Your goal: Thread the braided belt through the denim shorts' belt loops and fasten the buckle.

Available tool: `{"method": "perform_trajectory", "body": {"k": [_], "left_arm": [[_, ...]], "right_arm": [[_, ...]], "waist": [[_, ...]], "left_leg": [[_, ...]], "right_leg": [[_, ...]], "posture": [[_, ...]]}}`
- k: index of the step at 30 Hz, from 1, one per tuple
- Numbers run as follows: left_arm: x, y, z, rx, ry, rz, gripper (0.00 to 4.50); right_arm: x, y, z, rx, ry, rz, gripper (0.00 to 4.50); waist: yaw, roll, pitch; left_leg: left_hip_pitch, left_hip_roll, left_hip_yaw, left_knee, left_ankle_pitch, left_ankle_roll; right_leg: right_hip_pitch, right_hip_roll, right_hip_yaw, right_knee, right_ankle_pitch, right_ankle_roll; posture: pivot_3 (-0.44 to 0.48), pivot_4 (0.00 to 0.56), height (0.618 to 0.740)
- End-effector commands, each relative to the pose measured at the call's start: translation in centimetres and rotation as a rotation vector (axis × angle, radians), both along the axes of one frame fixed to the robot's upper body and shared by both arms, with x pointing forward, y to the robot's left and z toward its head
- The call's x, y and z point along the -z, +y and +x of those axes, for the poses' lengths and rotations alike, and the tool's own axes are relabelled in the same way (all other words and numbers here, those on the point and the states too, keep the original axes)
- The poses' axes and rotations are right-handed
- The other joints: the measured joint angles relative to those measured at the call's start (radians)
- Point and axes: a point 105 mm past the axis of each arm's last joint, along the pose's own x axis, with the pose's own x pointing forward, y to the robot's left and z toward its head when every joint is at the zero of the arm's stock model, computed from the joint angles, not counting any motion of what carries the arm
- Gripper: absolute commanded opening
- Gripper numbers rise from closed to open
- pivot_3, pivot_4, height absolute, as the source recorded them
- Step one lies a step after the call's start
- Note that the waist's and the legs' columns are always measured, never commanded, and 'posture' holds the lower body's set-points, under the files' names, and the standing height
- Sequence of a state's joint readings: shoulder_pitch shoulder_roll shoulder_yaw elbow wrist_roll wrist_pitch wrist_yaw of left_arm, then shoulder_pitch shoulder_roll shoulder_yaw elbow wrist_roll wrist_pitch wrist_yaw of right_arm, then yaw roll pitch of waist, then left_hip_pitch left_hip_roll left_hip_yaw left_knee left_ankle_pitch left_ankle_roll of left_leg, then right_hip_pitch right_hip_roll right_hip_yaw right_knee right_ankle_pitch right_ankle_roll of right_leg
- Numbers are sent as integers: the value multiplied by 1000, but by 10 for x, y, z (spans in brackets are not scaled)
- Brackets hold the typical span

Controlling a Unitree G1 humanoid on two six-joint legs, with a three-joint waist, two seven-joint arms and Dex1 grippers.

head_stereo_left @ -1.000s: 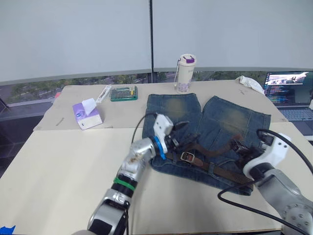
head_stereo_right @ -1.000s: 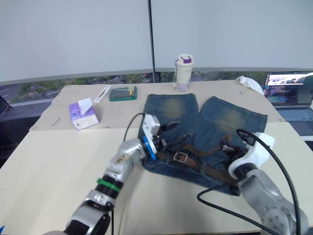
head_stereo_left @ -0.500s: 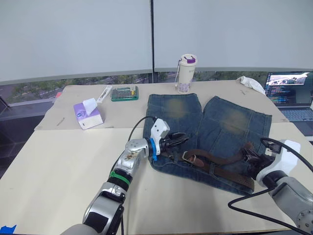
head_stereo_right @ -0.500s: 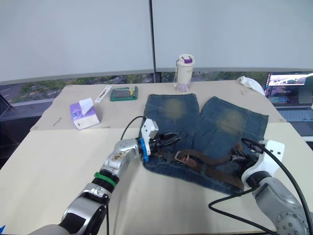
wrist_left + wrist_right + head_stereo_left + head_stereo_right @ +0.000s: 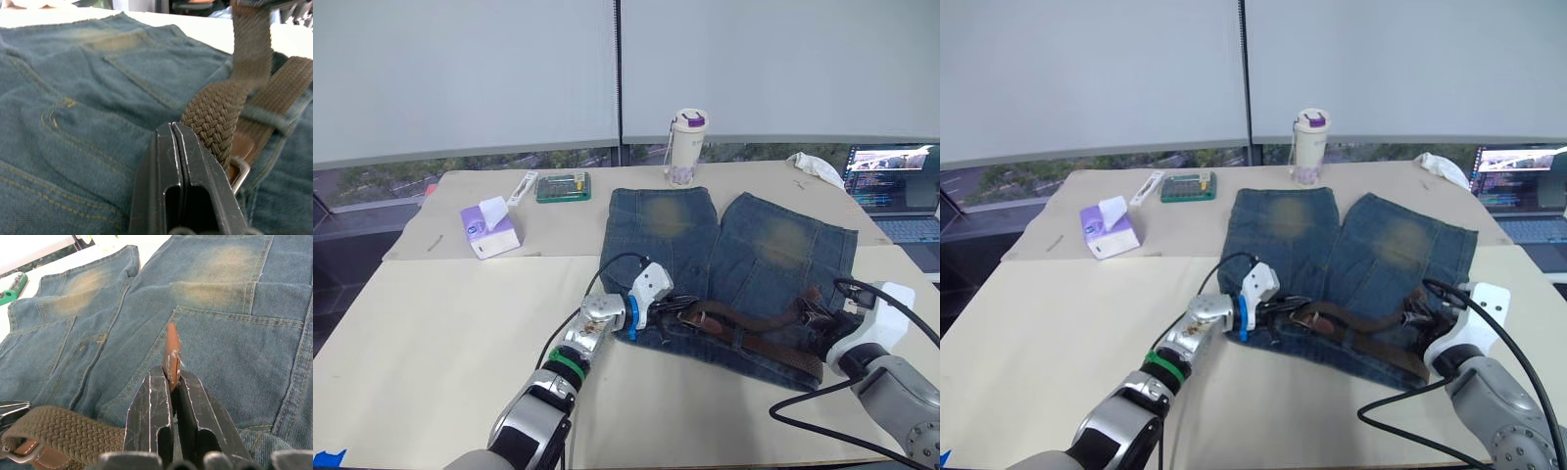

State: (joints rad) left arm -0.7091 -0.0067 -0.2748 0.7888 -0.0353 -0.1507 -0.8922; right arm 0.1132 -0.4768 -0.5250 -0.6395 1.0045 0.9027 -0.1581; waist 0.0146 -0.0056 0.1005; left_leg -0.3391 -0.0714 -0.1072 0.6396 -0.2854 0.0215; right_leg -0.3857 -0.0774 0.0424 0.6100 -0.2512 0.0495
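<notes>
The denim shorts lie flat on the table, waistband toward me. The braided belt runs along the waistband, and a belt loop crosses over it near the buckle. My left gripper rests on the waistband's left part, shut; the braid lies against the side of one of its fingers, not between them. At the waistband's right end my right gripper is shut on the belt's brown tapered tip, held a little above the denim.
Along the table's far side stand a lidded bottle, a green tool case, a purple tissue box and a white cloth. A laptop sits at the far right. Black cables trail from both wrists.
My left gripper has gone from open to shut and dropped onto the waistband beside the buckle. My right gripper has drawn the belt's tip toward the right.
</notes>
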Motion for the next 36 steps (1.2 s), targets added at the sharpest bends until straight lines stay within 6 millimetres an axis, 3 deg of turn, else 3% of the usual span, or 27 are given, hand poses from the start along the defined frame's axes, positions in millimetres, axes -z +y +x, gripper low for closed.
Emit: {"method": "perform_trajectory", "body": {"k": [1, 4, 11, 17, 22, 24, 27, 30, 36], "left_arm": [[17, -6, -6, 39, 4, 94, 45], [35, -7, -12, 67, 32, 177, 45], [47, -15, -29, 177, 12, 242, 45], [57, -9, -28, 187, -164, 349, 45], [69, 0, -21, 137, -221, 426, 45], [66, -1, -17, 82, -176, 376, 45], [45, -9, -4, -88, 66, 114, 45], [20, -9, 1, -106, 242, -123, 45], [1, 4, 4, -86, 285, -239, 45]], "right_arm": [[-19, -1, 0, 5, -86, -17, 0], [-23, -1, 0, 4, -97, -22, 0], [-35, -5, -2, 17, -132, -22, 0], [-47, -16, -6, 61, -170, -4, 0], [-46, -27, -13, 87, -136, -38, 0], [-45, -30, -14, 94, -127, -40, 0], [-41, -31, -16, 98, -112, -42, 0], [-34, -27, -16, 90, -90, -32, 0], [-28, -21, -13, 70, -72, -23, 0]], "waist": [[0, 0, 0], [4, 0, 0], [15, -1, -1], [26, -1, -1], [31, -2, -1], [31, -2, -1], [29, -2, -1], [24, -1, -1], [5, -1, -1]], "left_leg": [[0, 0, 0, 0, 0, 0], [0, 0, 0, 0, 0, 0], [2, 0, 0, 0, -1, 1], [2, 0, 0, 1, -1, 1], [3, 0, 0, 1, -1, 2], [3, 0, -1, 1, -2, 4], [4, -1, -1, 1, -3, 5], [4, -1, -2, 3, -3, 5], [3, 0, -2, 3, -3, 5]], "right_leg": [[0, 0, 0, 0, 0, 0], [1, 0, 0, 0, 0, 0], [3, 0, -1, 0, -1, 1], [4, 0, 0, 0, 0, 1], [8, -1, 0, -2, -1, 1], [14, -1, -1, -3, -3, 4], [16, -1, 0, -3, -8, 12], [13, -1, -1, -2, -8, 13], [9, 0, 0, 0, -4, 6]], "posture": [[0, 150, 740], [0, 150, 740], [0, 150, 740], [0, 150, 740], [0, 150, 740], [0, 150, 740], [0, 150, 740], [0, 150, 740], [0, 150, 740]]}}
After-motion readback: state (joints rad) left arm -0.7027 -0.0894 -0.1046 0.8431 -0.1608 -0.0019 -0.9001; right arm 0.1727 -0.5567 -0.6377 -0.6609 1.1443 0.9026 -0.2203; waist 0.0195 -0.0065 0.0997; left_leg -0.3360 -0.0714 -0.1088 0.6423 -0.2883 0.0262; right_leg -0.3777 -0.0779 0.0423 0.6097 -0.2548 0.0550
